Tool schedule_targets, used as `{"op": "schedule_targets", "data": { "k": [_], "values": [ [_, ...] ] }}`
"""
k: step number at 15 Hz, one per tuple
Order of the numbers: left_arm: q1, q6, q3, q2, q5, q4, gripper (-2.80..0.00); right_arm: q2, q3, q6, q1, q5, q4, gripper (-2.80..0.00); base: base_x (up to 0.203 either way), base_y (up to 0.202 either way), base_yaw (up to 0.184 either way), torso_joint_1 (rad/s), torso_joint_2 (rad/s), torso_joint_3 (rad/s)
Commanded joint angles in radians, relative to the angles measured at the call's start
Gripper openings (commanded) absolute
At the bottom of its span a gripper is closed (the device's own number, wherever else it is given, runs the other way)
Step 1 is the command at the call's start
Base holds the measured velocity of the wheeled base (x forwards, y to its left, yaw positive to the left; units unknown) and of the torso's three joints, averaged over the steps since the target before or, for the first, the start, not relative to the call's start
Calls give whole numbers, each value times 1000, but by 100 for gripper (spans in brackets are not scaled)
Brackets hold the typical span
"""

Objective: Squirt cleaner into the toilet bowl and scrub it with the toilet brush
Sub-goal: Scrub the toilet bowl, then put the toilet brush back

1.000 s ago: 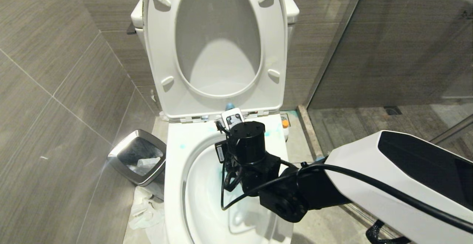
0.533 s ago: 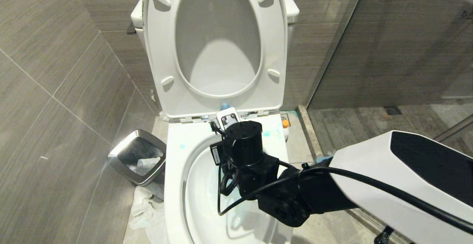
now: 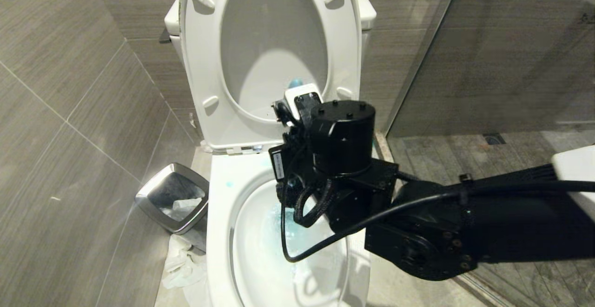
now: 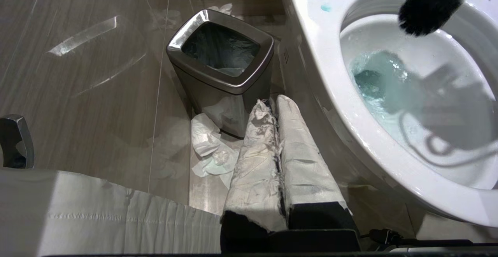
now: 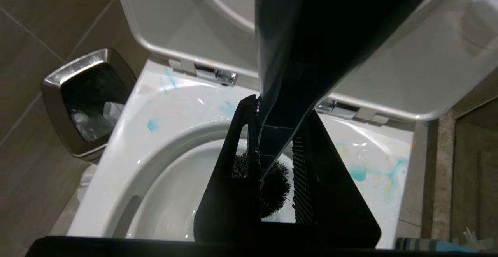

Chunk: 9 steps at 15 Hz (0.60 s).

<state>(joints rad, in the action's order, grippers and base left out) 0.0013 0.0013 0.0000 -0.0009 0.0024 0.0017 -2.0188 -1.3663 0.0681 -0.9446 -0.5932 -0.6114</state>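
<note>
Right gripper point(image 5: 276, 148): clamped on the brush point(image 5: 274, 185) handle, above the back of the toilet point(image 3: 218, 232) bowl.
Brush: dark bristle head hangs over the bowl, clear of the blue-tinted water point(image 4: 373, 81).
Toilet: seat and lid upright; blue smears on the rim.
Left gripper point(image 4: 272, 113): fingers together, low beside the toilet, near the bin point(image 4: 221, 70).
Bin: steel-rimmed, on the floor left of the toilet.

Toilet brush point(image 5: 272, 183) handle mostly hidden behind right end effector point(image 5: 276, 159).

Blue-smeared white toilet bowl point(image 5: 128, 132), black-bristled toilet brush point(image 4: 430, 4)
</note>
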Motion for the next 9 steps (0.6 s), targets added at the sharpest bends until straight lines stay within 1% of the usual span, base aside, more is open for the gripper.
{"op": "schedule_targets", "data": {
  "k": [1, 4, 6, 9],
  "values": [
    [0, 0, 0, 1, 1, 0, -280, 147, 10, -4, -7, -4, 68, -280, 0, 0, 0, 0, 0, 0],
    [0, 0, 0, 1, 1, 0, -280, 275, 11, -7, -1, -7, 221, -280, 0, 0, 0, 0, 0, 0],
    [0, 0, 0, 1, 1, 0, -280, 352, 4, -6, 43, -10, 349, -280, 0, 0, 0, 0, 0, 0],
    [0, 0, 0, 1, 1, 0, -280, 426, 2, 0, 145, -6, 406, -280, 0, 0, 0, 0, 0, 0]
  ]
}}
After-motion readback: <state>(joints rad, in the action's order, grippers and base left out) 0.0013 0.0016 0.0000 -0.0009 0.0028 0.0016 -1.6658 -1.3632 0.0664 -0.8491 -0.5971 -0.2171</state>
